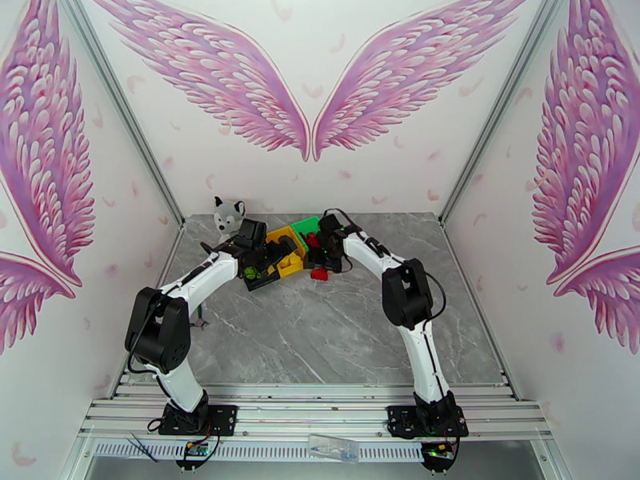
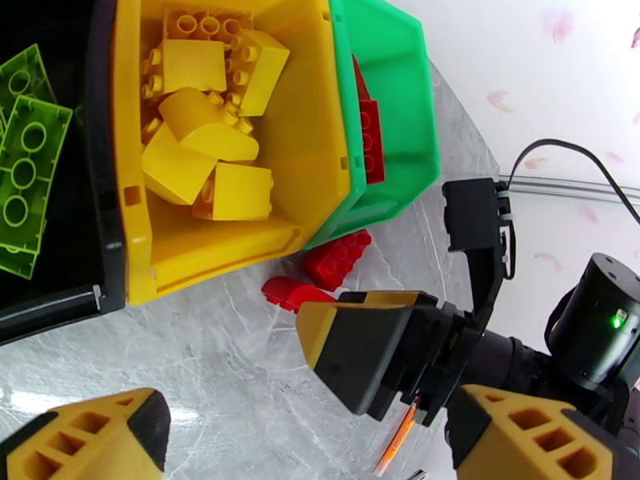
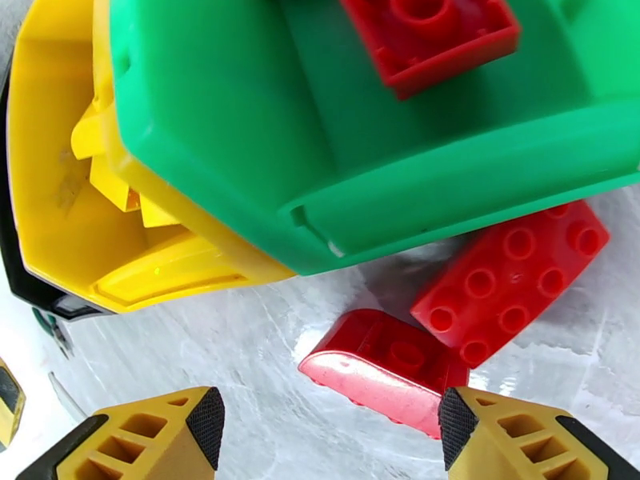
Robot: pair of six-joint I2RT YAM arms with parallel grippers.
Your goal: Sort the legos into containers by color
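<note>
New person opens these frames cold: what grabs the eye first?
The huge pink wing murals around the grey table hit first. Then the colour: a yellow bin heaped with yellow legos, and two red legos lying loose on the table beside the green bin, the open right gripper hovering over the curved one.

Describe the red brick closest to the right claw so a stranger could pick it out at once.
Find the green bin at the end of the three joined bins. On the grey table just outside its wall lie two loose red bricks. Take the one nearer the right claw: a rounded glossy brick, unlike the flat many-studded brick closer to the bin.
</note>
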